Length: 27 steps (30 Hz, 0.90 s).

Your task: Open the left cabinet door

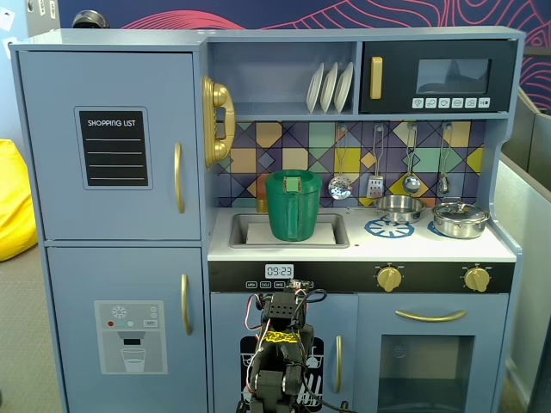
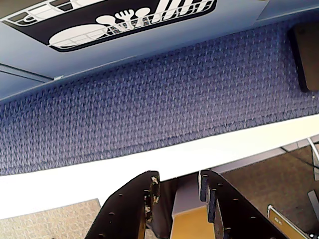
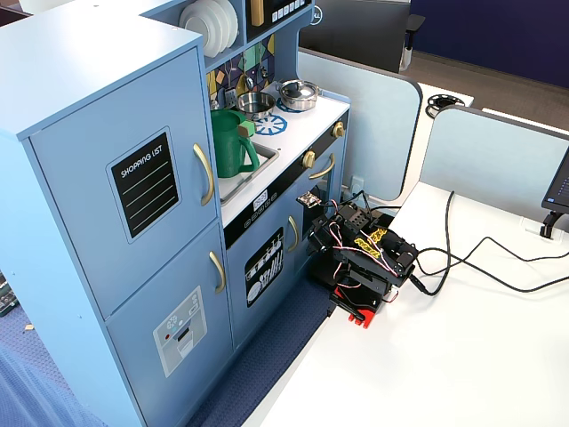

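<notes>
The left cabinet door (image 1: 60, 172) is pale blue-grey, with a black "SHOPPING LIST" panel (image 1: 114, 148) and a vertical gold handle (image 1: 178, 177). It is shut, at the kitchen's upper left. It also shows in the other fixed view (image 3: 89, 151), with its handle (image 3: 204, 173). My arm (image 1: 280, 344) sits folded low in front of the kitchen's middle, on a white table (image 3: 462, 356), well below and to the right of that handle. In the wrist view my gripper (image 2: 178, 177) is open and empty, pointing down over the table edge at blue carpet (image 2: 149, 99).
A lower door with an ice-dispenser graphic (image 1: 129, 335) sits under the left door. The narrow dish-rack door (image 2: 109, 20) is right in front of the arm. A green pitcher (image 1: 294, 205) stands in the sink. Cables (image 3: 462, 258) trail over the table. Grey partitions (image 3: 382, 133) stand behind.
</notes>
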Motion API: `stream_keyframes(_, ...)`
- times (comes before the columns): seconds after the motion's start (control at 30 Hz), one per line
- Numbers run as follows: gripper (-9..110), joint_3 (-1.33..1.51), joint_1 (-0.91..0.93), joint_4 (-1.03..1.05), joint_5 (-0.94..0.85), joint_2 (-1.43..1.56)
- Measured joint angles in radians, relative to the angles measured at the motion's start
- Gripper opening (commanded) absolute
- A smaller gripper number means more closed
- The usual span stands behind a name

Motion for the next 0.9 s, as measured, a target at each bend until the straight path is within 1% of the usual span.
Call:
stream_keyframes(0.07,0,0.000,-0.002,0.000,-0.006,0.000)
stream_keyframes(0.2,0,-0.003,-0.138,0.008,-0.026,0.000)
stream_keyframes(0.47,0,-0.003,-0.169,0.008,-0.044,0.000)
stream_keyframes(0.7,0,-0.014,-0.261,-0.023,-0.014,-0.003)
stream_keyframes(0.8,0,-0.052,-0.324,-0.112,-0.040,-0.005)
stream_keyframes(0.9,0,-0.109,-0.388,-0.230,-0.117,-0.005)
